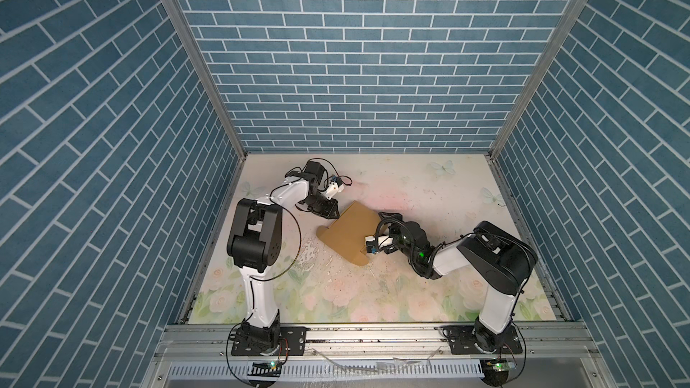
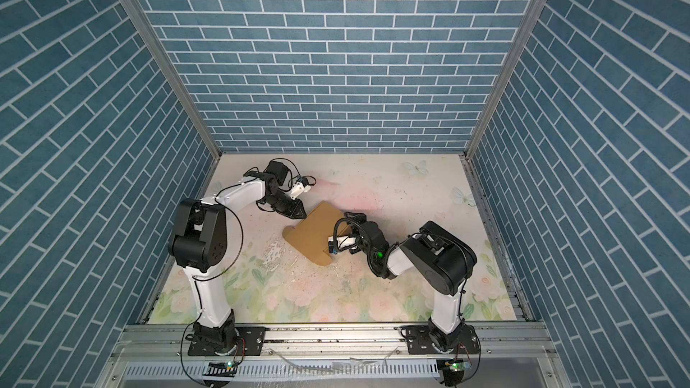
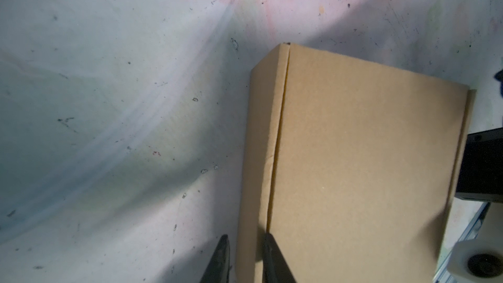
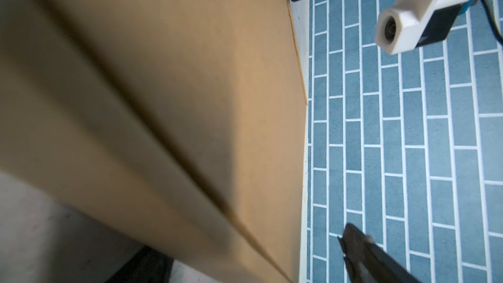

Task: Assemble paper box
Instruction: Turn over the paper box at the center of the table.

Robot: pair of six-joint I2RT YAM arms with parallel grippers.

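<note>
Paper box (image 1: 349, 233) edge in left end effector (image 3: 246, 236) pinch; right end effector (image 4: 245, 243) wide apart, astride.

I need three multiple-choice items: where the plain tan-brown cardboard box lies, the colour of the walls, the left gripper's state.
1. The tan-brown cardboard box lies: A) between the left gripper and the right gripper; B) on the front rail; C) against the back wall.
2. The brick-pattern walls are: A) red; B) blue; C) green.
3. The left gripper is: A) wide open; B) shut on the box's edge; C) unseen.
Key: 1A, a gripper at each side; 2B, blue bricks; 3B, fingers pinch its side panel.
</note>
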